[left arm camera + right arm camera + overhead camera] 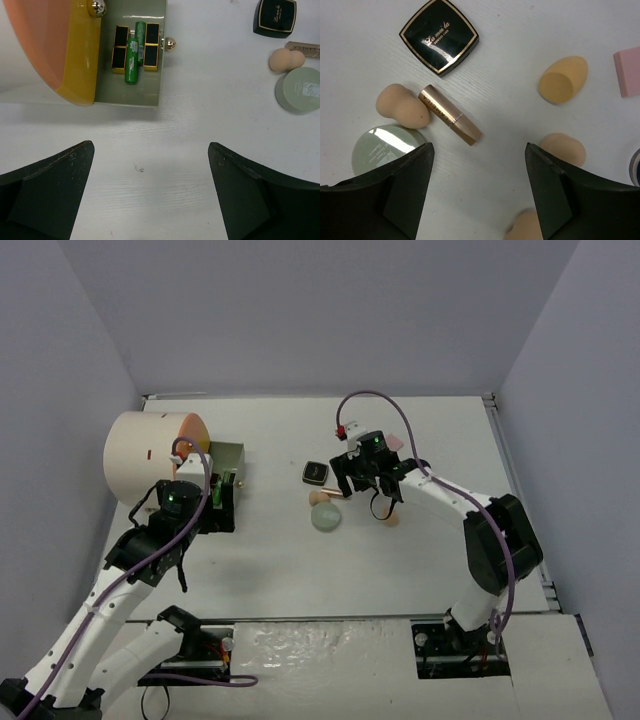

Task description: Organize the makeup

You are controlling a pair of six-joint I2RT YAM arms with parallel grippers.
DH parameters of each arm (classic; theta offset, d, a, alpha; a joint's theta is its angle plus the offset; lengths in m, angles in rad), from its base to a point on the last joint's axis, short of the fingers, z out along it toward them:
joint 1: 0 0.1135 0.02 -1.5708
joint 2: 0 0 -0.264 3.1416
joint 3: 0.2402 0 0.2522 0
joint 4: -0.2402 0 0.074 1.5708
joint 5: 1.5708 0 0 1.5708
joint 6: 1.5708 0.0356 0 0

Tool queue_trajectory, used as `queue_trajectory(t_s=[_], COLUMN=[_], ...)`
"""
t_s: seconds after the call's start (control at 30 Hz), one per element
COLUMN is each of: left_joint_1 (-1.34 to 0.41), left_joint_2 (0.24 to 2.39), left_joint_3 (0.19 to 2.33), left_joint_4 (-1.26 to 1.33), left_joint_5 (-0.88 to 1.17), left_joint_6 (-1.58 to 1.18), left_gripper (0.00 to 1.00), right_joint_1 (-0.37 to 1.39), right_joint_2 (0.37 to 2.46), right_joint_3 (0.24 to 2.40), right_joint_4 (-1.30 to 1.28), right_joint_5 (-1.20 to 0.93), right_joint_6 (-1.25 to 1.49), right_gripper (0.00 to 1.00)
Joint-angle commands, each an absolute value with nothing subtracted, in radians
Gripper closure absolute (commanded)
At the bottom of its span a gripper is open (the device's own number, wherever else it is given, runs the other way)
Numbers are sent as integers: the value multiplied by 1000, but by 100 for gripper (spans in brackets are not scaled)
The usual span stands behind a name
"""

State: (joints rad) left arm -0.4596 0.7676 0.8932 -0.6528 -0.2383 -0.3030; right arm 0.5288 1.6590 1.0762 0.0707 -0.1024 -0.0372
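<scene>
Evidently a pick is being prepared: the right gripper [477,160] is held wide and empty above the rose-gold lipstick [449,114], lying loose beside a peach sponge [402,106]. Descent and closure across its barrel are needed; the left gripper [150,155] is held wide near the drawer [150,92].

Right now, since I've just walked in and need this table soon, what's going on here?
Two robot arms are sorting makeup. The left gripper hangs open near a drawer that already holds two black-and-gold lipsticks and two green tubes. The right gripper, also open, hovers over loose items on the table: a black square compact, a rose-gold lipstick, peach sponges and a pale green disc. Neither holds anything.
</scene>
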Motion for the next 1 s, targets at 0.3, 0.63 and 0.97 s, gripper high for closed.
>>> queue_trajectory(t_s=[0.3,0.63,0.97], left_joint_1=[-393,-384,-383], left_joint_2=[778,803,810], left_joint_3=[932,929,919], left_joint_4=[-598,-593,-582], left_joint_5=[-193,-164,-141], left_joint_6=[-313,-311,-316], left_gripper=[3,3,3], right_joint_1=[518,515,511], right_joint_2=[1901,1975,1910], right_joint_3=[1238,1288,1229], right_joint_4=[-47,-77,-111], right_joint_5=[-211,-236,-210], right_joint_6=[-190,-232,-236], right_gripper=[33,39,85])
